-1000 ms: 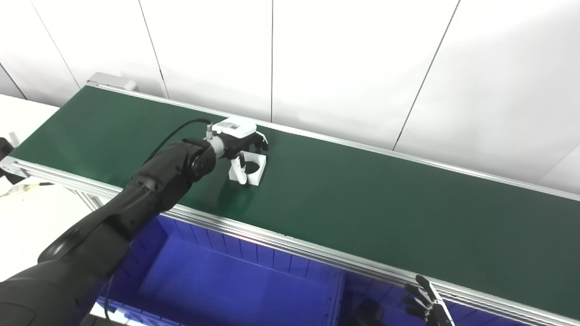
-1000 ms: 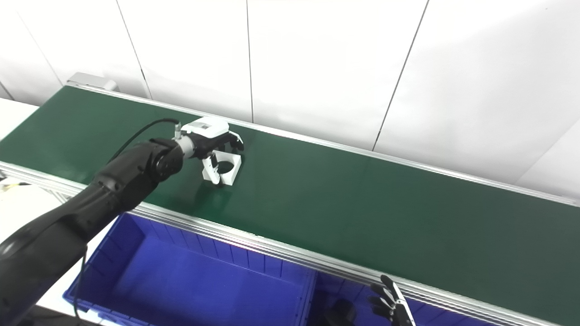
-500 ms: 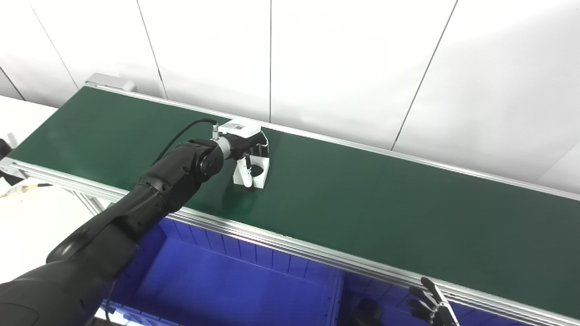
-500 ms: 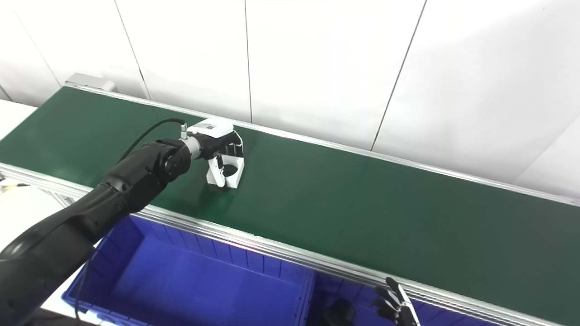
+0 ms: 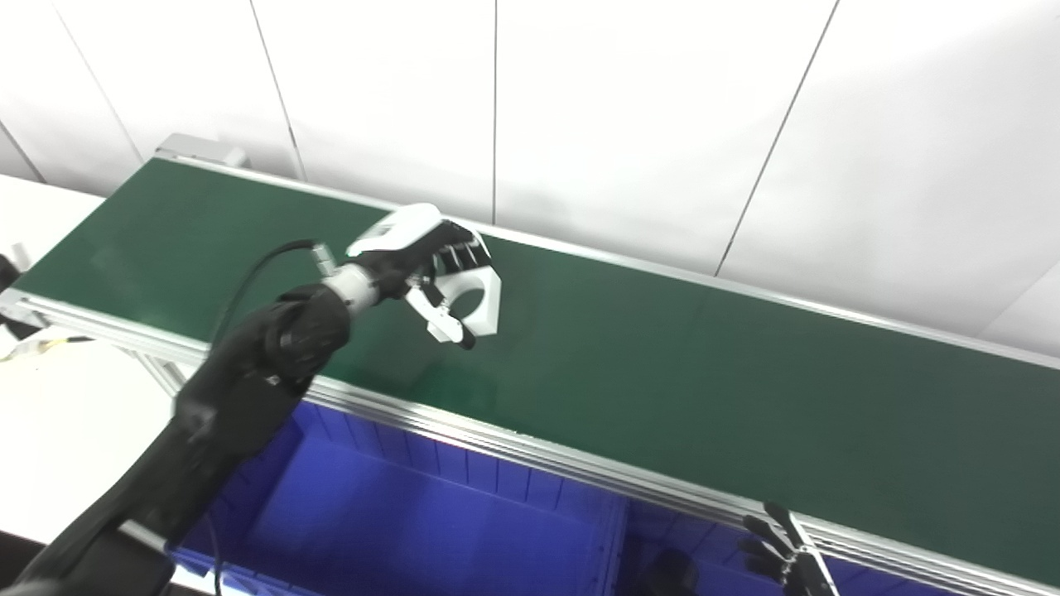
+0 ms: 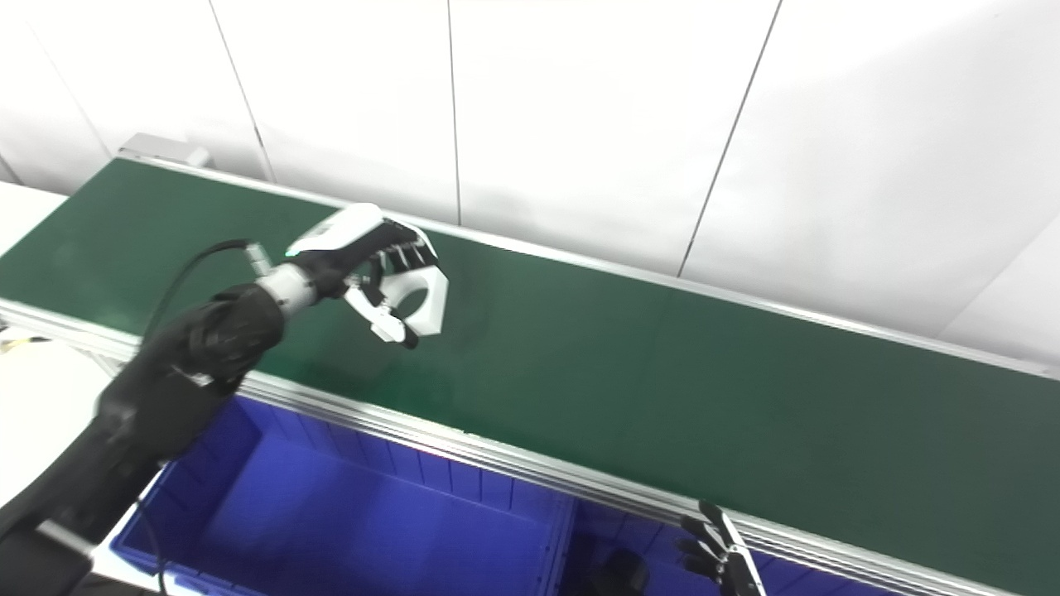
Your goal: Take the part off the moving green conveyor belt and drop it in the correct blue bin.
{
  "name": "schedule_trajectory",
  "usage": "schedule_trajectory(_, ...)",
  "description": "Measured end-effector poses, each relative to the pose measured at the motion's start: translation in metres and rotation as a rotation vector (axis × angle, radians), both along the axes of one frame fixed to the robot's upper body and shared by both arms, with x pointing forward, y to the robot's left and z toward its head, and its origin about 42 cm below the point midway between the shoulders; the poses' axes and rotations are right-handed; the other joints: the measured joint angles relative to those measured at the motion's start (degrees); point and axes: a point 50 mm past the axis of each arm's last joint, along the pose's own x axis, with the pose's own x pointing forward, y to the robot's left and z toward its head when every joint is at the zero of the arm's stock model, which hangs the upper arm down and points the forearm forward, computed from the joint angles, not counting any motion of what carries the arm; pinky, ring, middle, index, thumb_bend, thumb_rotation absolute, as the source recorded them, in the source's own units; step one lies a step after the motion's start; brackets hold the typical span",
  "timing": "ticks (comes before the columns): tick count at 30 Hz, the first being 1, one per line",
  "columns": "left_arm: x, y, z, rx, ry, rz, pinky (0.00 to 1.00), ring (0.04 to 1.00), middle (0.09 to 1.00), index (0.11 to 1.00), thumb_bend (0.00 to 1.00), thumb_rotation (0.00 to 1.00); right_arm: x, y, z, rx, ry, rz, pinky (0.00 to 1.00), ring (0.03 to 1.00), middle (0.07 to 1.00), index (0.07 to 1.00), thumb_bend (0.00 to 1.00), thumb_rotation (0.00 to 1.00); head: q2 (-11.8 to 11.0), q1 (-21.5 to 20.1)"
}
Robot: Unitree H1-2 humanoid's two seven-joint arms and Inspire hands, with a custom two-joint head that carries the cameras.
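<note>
- White panelled wall [image 5: 646, 116] behind the scene, divided by thin dark seams running top to bottom.
- White table surface [image 5: 58, 397] at the left, lower than the aluminium frame.
- Yellow cable [image 5: 37, 343] lying on this surface, near the left edge.
- Small grey metal block [image 6: 161, 147] at the far left, just against the wall.

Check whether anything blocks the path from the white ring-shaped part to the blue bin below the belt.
Nothing visible does. The left hand holds the white ring-shaped part above the green conveyor belt; only the belt's aluminium edge rail lies before the open blue bin.
</note>
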Motion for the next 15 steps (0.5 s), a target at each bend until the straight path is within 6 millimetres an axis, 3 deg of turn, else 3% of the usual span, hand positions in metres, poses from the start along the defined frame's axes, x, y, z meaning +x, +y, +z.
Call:
schedule_trajectory(4,-0.032,0.001,-0.001,-0.107,-0.067,-0.056,0.36,0.400,0.472,0.539,0.50,0.00,-0.001,0.001,0.002,-0.001,-0.008,0.002,0.72,0.769,0.826,0.906,0.77,0.51,2.54,-3.85)
schedule_trajectory(9,-0.060,-0.003,-0.022,-0.238,-0.137,-0.132,0.38,0.411,0.477,0.547,0.49,0.00,-0.003,0.004,0.007,0.006,-0.021,0.001,0.72,0.770,0.824,0.903,0.78,0.50,4.57,-8.70)
schedule_trajectory(13,-0.074,-0.010,-0.043,-0.310,-0.165,-0.174,0.38,0.402,0.477,0.554,0.49,0.00,-0.002,0.010,0.009,0.007,-0.037,0.002,0.73,0.770,0.823,0.898,0.79,0.51,7.20,-15.36)
schedule_trajectory(15,-0.083,-0.015,-0.053,-0.330,-0.144,-0.169,0.40,0.404,0.476,0.556,0.49,0.00,-0.002,0.014,0.012,0.009,-0.050,-0.002,0.73,0.777,0.827,0.901,0.79,0.51,7.21,-15.38)
